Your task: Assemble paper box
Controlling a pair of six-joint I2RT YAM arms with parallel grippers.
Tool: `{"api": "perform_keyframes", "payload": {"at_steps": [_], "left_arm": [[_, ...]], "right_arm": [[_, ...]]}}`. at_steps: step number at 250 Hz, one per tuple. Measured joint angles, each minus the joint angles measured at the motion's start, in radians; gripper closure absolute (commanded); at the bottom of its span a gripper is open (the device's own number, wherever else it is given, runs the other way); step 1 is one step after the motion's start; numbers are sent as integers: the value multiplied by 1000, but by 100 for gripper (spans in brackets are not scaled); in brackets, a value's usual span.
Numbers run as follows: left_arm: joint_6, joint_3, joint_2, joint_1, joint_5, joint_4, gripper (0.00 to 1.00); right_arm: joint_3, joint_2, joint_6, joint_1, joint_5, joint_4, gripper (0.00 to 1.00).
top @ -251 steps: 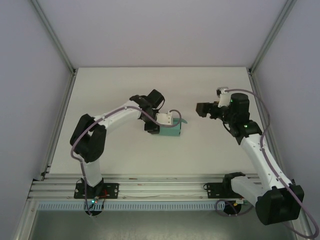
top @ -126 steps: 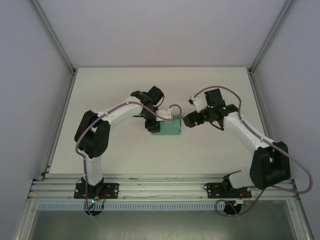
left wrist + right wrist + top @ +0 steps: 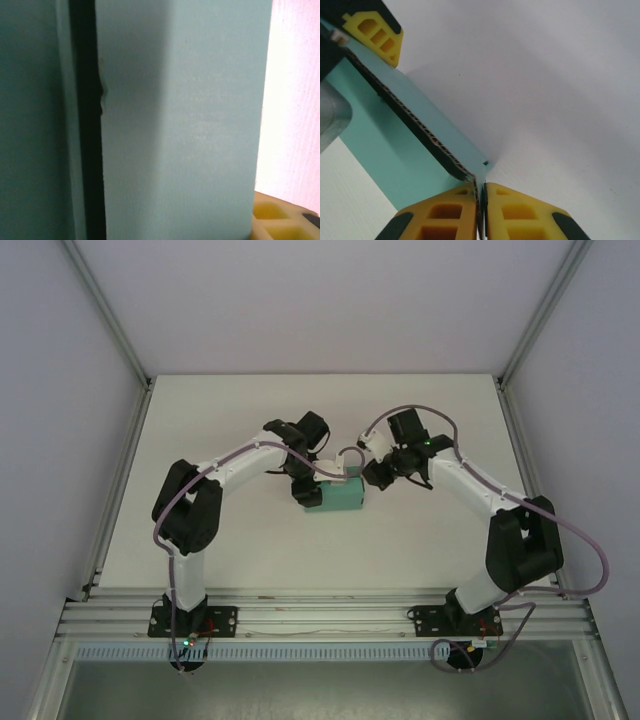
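Since a second ago, the right arm has been swung in across the tabletop point(image 3: 220, 420) from well off to the side. The right end effector point(image 3: 480, 197), spread then, is now brought together at the paper box point(image 3: 338, 498). The left arm and the box have barely been shifted.

The box is laid with its long axis running straight away from the right end effector's tips toward the left end effector point(image 3: 308, 490), so one arm is placed at each end and neither is nearer. In the right wrist view, the right end effector's pads are pressed together on a thin corner edge of the teal card. A raised wall is seen stretching ahead to a yellow finger point(image 3: 372, 27) of the left end effector. That one is set close against the far end; whether it is clamped or merely resting cannot be told.
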Motion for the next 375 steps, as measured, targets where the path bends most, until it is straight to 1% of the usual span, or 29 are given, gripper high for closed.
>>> {"api": "perform_keyframes", "payload": {"at_steps": [18,35,80,122,181,219,247,267,286,342,375], "left_arm": [[-7,0,0,0,0,0,43],[-19,0,0,0,-1,0,42],[-29,3,0,0,-1,-1,42],[-35,22,13,0,-6,-8,43],[-49,26,18,-1,-8,-6,43],[-52,26,18,-5,-13,-5,43],[-57,26,18,-5,-14,-4,43],[-66,26,18,-5,-16,-2,44],[-80,26,18,-5,-16,0,44],[-112,26,18,-5,-16,8,44],[-134,26,18,-5,-16,10,44]], "right_arm": [[3,0,28,10,8,-2,92],[5,0,87,26,24,1,92],[5,-3,335,74,84,18,94],[5,-10,505,94,135,19,95],[13,-14,633,99,156,2,95],[14,-14,703,100,148,3,93],[11,-14,737,100,138,15,96],[-19,-21,742,100,140,60,97],[-76,-46,741,101,153,141,99],[-353,-169,698,134,222,511,100],[-447,-194,647,169,300,662,99]]}}
